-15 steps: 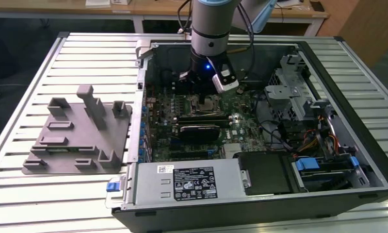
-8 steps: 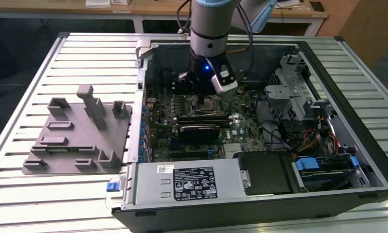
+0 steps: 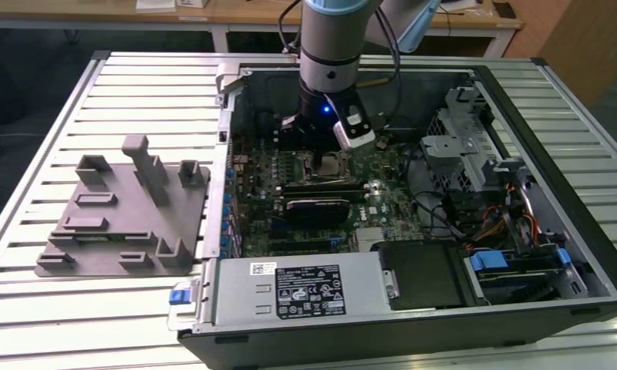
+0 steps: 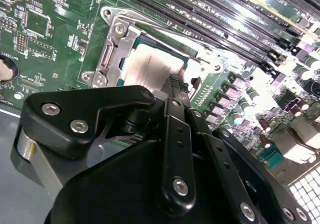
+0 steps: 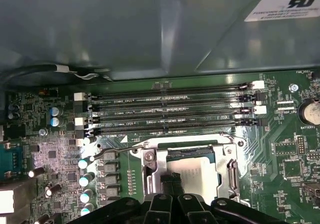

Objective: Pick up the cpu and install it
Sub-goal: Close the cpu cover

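The cpu [image 5: 194, 168], a silvery square plate, lies flat inside the metal-framed socket [image 5: 149, 170] on the green motherboard [image 5: 285, 149]. In the second wrist view the cpu [image 4: 147, 66] shows the same way, with the socket frame [image 4: 116, 39] around it. My gripper [image 5: 173, 180] hangs right over the near edge of the chip, its two black fingers pressed together and nothing between them. The fingertips [image 4: 175, 83] reach down onto or just above the plate; I cannot tell whether they touch. In the exterior view the gripper [image 3: 324, 156] stands over the socket in the open computer case [image 3: 555, 231].
Several memory slots [image 5: 170, 108] run just beyond the socket, and its wire lever [image 5: 120, 150] lies beside it. Capacitors [image 5: 86, 179] stand near the frame. A grey fixture plate with upright posts [image 3: 123, 223] sits on the slatted table [image 3: 41, 123]. Power supply [image 3: 298, 289] and drive cage [image 3: 473, 146] flank the board.
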Available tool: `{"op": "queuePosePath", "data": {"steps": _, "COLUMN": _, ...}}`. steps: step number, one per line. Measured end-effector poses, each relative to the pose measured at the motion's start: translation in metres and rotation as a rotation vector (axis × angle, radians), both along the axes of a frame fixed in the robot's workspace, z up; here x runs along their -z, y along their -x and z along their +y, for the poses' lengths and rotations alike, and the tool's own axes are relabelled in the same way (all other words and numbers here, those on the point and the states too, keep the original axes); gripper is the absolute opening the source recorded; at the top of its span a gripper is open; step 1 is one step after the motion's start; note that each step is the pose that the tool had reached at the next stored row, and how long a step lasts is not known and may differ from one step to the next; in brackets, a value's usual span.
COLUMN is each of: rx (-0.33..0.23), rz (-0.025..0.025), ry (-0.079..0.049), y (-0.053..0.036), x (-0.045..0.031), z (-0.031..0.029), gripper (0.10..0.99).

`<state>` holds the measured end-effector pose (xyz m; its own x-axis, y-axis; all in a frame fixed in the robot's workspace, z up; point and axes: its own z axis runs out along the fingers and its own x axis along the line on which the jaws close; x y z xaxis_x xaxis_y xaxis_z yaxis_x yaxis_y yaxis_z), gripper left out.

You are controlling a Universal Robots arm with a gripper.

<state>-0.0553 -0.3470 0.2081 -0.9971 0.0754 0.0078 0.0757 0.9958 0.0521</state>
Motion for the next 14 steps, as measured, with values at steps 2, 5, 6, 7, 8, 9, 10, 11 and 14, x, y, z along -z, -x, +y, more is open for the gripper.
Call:
{"op": "queuePosePath", "data": {"steps": 2, "rx": 0.0, "rz": 0.0001, "ry": 0.0, "y": 0.0001, "x": 0.0, "z": 0.0, "gripper": 0.106}}
{"op": "queuePosePath", "data": {"steps": 5, "rx": 0.0, "rz": -0.0001, "ry": -0.002, "y": 0.0002, "x": 0.0004, "z": -0.0001, "gripper": 0.106}}
{"op": "queuePosePath", "data": {"steps": 6, "rx": 0.0, "rz": 0.0, "ry": -0.002, "y": 0.0005, "x": 0.0008, "z": -0.0001, "gripper": 0.106}}
{"op": "queuePosePath", "data": {"steps": 7, "rx": 0.0, "rz": 0.0001, "ry": -0.002, "y": 0.0007, "x": 0.0011, "z": -0.0001, "gripper": 0.106}}
{"op": "queuePosePath", "data": {"steps": 8, "rx": 0.0, "rz": 0.0001, "ry": -0.003, "y": 0.0011, "x": 0.0016, "z": -0.0001, "gripper": 0.106}}
{"op": "queuePosePath", "data": {"steps": 9, "rx": 0.0, "rz": 0.0001, "ry": -0.003, "y": 0.0015, "x": 0.002, "z": -0.0001, "gripper": 0.106}}
{"op": "queuePosePath", "data": {"steps": 10, "rx": 0.0, "rz": 0.0001, "ry": -0.003, "y": 0.002, "x": 0.0025, "z": -0.0001, "gripper": 0.106}}
{"op": "queuePosePath", "data": {"steps": 11, "rx": 0.0, "rz": 0.0, "ry": -0.003, "y": 0.0024, "x": 0.0029, "z": -0.0001, "gripper": 0.106}}
{"op": "queuePosePath", "data": {"steps": 14, "rx": 0.0, "rz": 0.0001, "ry": -0.003, "y": 0.0037, "x": 0.0042, "z": -0.0001, "gripper": 0.106}}
